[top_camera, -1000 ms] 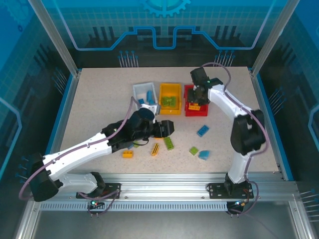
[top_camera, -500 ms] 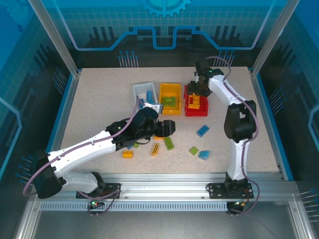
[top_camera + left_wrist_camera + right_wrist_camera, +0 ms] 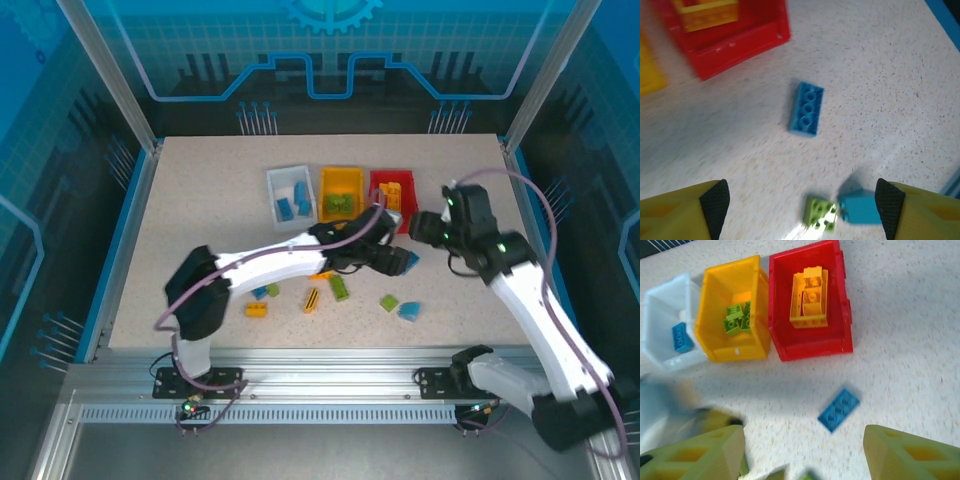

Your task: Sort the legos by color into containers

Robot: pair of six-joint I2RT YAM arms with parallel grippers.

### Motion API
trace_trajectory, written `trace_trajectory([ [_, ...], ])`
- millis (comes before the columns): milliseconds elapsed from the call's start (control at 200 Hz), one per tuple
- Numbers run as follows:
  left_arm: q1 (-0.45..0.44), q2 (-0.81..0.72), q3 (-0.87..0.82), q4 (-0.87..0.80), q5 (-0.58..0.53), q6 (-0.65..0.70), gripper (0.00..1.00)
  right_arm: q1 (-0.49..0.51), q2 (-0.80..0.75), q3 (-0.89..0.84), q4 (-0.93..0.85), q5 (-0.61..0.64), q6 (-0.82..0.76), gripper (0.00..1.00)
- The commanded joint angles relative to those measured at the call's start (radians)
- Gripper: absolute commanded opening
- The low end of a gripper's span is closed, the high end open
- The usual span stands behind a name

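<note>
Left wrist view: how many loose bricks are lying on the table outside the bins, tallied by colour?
Blue: 2, a long blue brick and a pale blue brick
Green: 1, a green brick beside the pale blue one
Total: 3

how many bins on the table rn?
3, side by side toward the table's far edge: white bin left, holding blue bricks; yellow-orange bin middle, green bricks; red bin right, yellow-orange bricks. None seem hidden.
</note>
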Motion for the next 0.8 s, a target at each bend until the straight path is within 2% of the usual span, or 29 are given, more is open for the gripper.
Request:
trace_trajectory([
  [0,-0.015,0.128,0.126,-0.066,-0.034,0.138,0.86,0.006,-0.226,-0.089,-0.053,0.024,0.106,0.69],
  [85,-0.015,0.217,0.194,-0.074,-0.061,0.174,0.88,0.003,-0.386,-0.120,-0.099,0.028,0.138,0.73],
  [165,-0.015,0.294,0.259,-0.095,-0.076,0.197,0.89,0.001,-0.474,-0.122,-0.135,0.027,0.158,0.75],
  [250,-0.016,0.359,0.309,-0.104,-0.075,0.208,0.95,0.002,-0.504,-0.116,-0.157,0.020,0.164,0.75],
  [445,-0.014,0.473,0.414,-0.135,-0.100,0.214,0.93,0.001,-0.486,-0.107,-0.162,-0.009,0.164,0.75],
  [545,-0.014,0.522,0.465,-0.156,-0.094,0.209,0.84,0.002,-0.477,-0.106,-0.157,-0.016,0.165,0.75],
  [610,-0.014,0.543,0.489,-0.166,-0.097,0.201,0.75,0.001,-0.473,-0.108,-0.156,-0.016,0.164,0.75],
  [730,-0.014,0.545,0.491,-0.159,-0.095,0.188,0.52,0.002,-0.473,-0.114,-0.152,-0.020,0.164,0.75],
  [795,-0.014,0.522,0.481,-0.158,-0.103,0.180,0.45,0.002,-0.473,-0.120,-0.149,-0.023,0.164,0.74],
])
